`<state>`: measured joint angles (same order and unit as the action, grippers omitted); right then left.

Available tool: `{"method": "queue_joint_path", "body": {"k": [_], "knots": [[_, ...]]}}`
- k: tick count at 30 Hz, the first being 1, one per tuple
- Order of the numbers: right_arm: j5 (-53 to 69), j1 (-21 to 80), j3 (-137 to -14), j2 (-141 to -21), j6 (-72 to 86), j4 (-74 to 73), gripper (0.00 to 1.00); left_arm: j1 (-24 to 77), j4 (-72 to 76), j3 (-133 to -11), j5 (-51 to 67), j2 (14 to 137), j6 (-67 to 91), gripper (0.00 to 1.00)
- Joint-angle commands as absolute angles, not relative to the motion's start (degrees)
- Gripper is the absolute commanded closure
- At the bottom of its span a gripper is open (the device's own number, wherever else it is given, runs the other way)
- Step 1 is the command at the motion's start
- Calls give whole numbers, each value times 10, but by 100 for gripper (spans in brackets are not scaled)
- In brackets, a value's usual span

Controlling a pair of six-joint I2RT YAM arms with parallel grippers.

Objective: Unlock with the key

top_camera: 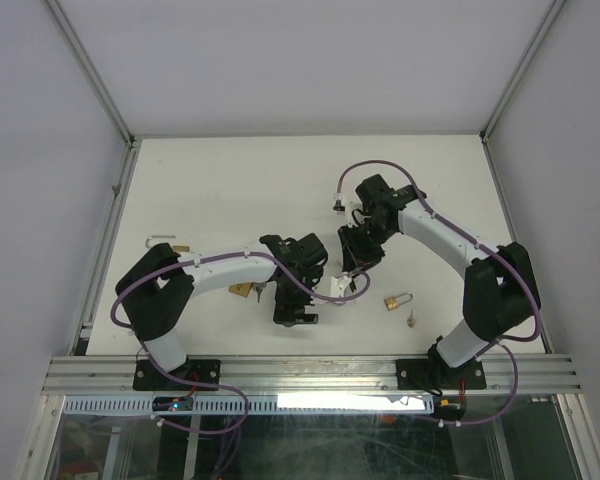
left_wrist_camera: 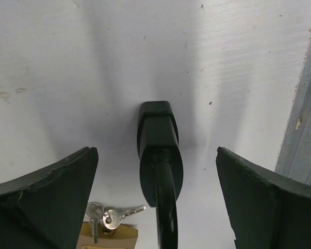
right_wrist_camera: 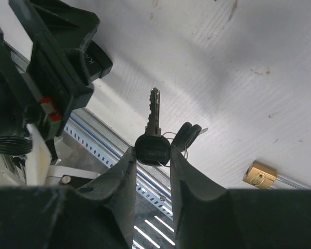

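A black padlock [left_wrist_camera: 158, 137] lies on the white table [left_wrist_camera: 67, 62], its shackle pointing back toward the camera. My left gripper [left_wrist_camera: 156, 155] stands wide open around it, and neither of its fingers [left_wrist_camera: 52, 197] touches it. In the top view that gripper [top_camera: 296, 303] hangs low near the table's front and covers the padlock. My right gripper [right_wrist_camera: 152, 155] is shut on the black head of a key [right_wrist_camera: 154, 111], whose blade points away from the wrist. More black-headed keys [right_wrist_camera: 187, 135] dangle from its ring. From above, the right gripper [top_camera: 356, 258] sits just right of the left one.
A brass padlock [top_camera: 398, 300] lies right of the grippers and also shows in the right wrist view as a brass padlock [right_wrist_camera: 259, 175]. A second brass lock with silver keys [left_wrist_camera: 111, 215] lies beside the left gripper. A third lock [top_camera: 170, 243] sits far left. The metal rail [top_camera: 310, 372] borders the front.
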<state>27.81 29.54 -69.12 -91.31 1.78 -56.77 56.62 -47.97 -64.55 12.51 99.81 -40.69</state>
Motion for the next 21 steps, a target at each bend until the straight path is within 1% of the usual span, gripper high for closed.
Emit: {"method": "queue_joint_path", "body": {"k": [1,4,6,8,10,11,13,16,18,21], "knots": [[312,284,-732,-885,-11,-591,100,558,-444,-647,169,914,-425,1],[354,283,-752,-884,-32,-606,100,515,-395,-640,229,858,-448,1],[401,284,-761,-882,-52,-616,100,485,-325,-619,309,785,-492,1],[451,287,-760,-877,-63,-615,100,461,-241,-572,379,704,-562,1],[501,296,-759,-872,-71,-612,100,455,-131,-503,398,636,-615,1],[518,305,-761,-871,-73,-611,100,455,-103,-480,405,617,-646,1],[538,324,-768,-873,-78,-612,100,456,-95,-469,424,604,-695,1],[558,341,-777,-880,-81,-613,100,457,-118,-494,427,621,-714,3],[575,346,-781,-882,-83,-609,100,457,-174,-523,427,640,-764,6],[598,349,-784,-878,-75,-594,100,456,-257,-553,429,662,-819,15]]}}
